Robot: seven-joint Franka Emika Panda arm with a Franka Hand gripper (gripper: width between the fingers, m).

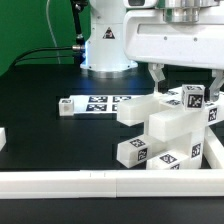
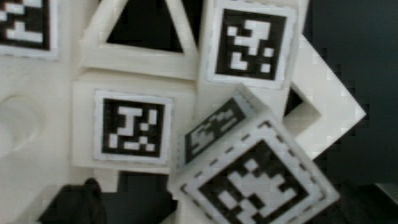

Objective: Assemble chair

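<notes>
Chair [image 1: 165, 130] partly built: white tagged parts joined on desk [image 1: 50, 140], exterior view's right, just behind white rail [image 1: 90, 182]. Hand [image 1: 187, 80] spread wide astride top block [image 1: 191, 97], gripping nothing. Loose part [image 1: 2, 138] at exterior view's left likely still unfitted

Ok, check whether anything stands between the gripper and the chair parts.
Nothing visible does. In the exterior view the gripper hangs open directly over the stacked chair parts, with only air between them. The marker board lies off to the exterior view's left, out of the path.
</notes>
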